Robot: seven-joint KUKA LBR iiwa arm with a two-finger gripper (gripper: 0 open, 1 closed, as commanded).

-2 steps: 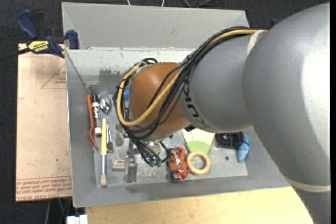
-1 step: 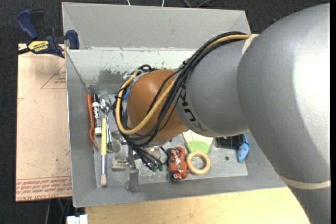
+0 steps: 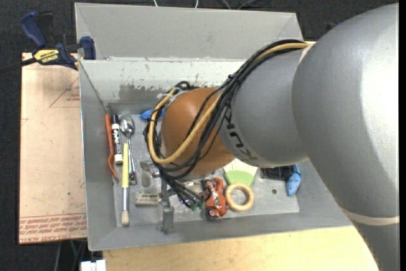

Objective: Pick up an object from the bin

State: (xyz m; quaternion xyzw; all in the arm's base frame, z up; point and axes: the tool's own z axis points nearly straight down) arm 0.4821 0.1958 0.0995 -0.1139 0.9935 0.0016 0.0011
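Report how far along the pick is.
Done: the arm is down inside the bin, its claw low near the front wall, beside the spoon and yellow stick. In hand: nothing I can see; the orange cover hides much of the claw. Left: grasping and lifting one thing; the wooden ring and blue piece lie untouched.

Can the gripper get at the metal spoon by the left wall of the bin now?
Probably yes: the spoon lies uncovered, and the gripper is just right of it. A black-and-white marker and a yellow stick lie close beside it, which may hinder a clean grasp.
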